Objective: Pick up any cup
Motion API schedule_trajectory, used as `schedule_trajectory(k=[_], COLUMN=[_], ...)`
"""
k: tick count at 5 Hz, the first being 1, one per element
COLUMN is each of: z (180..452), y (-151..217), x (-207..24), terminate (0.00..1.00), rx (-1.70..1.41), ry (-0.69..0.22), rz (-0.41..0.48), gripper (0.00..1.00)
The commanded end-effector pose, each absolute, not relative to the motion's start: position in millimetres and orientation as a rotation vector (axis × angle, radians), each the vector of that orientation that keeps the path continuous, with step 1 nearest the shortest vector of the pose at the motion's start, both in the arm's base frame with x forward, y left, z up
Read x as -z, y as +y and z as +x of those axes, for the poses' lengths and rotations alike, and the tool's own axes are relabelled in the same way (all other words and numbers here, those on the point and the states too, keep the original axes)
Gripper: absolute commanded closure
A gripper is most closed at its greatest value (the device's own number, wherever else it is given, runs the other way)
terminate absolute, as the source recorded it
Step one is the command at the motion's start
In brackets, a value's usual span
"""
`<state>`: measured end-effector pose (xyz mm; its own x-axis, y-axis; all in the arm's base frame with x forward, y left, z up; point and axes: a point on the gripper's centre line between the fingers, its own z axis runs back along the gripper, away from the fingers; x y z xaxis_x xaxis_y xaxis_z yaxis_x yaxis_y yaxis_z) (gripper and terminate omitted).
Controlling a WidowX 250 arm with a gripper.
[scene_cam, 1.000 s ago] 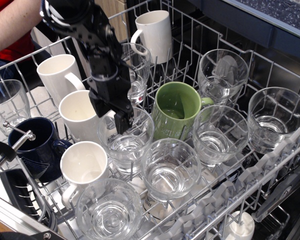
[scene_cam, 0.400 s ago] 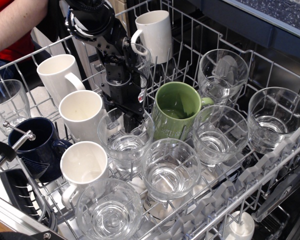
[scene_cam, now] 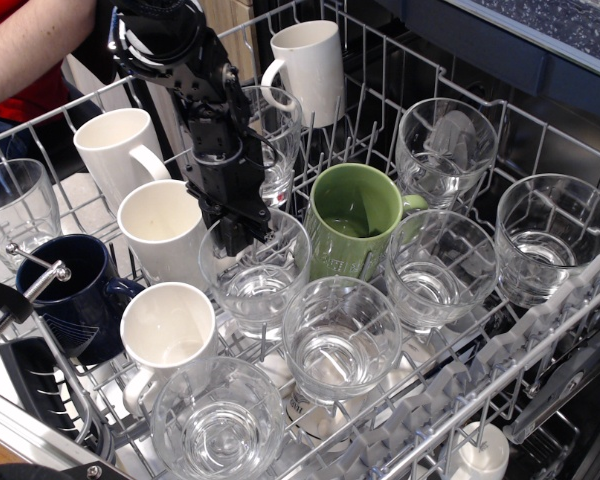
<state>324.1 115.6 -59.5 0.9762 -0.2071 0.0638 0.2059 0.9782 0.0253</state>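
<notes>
While the black arm reaches down from the upper left into the dishwasher rack (scene_cam: 400,80), its gripper (scene_cam: 242,232) sits right at the back rim of the cup (scene_cam: 255,270), a clear tumbler standing upright in the middle of the rack. From where I stand, one dark finger (scene_cam: 248,228) seems to dip just inside the glass wall and the rest stays outside it, so the jaws look narrow and pinched over the rim; whether they truly press the glass, I cannot tell. That cup has the green mug (scene_cam: 352,220) just beside it on the right, a white mug (scene_cam: 165,228) close on the left, and another tumbler (scene_cam: 340,338) in front. More clear tumblers fill the right side, and a dark blue mug (scene_cam: 72,292) sits at the left edge
</notes>
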Motion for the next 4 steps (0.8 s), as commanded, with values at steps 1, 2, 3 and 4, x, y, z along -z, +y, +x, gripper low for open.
schedule_trajectory(k=[1,2,3,4], z=[344.4,328.6,328.6,331.0], y=[122.0,112.2,113.5,113.8], x=[10.6,-1.7,-28.4,-66.1], terminate=[0.0,0.0,0.0,0.0], rx=[0.229,0.256,0.278,0.307], ry=[-0.092,-0.073,-0.065,-0.079], rz=[-0.011,-0.059,-0.097,-0.119], gripper=[1.0,1.0,1.0,1.0])
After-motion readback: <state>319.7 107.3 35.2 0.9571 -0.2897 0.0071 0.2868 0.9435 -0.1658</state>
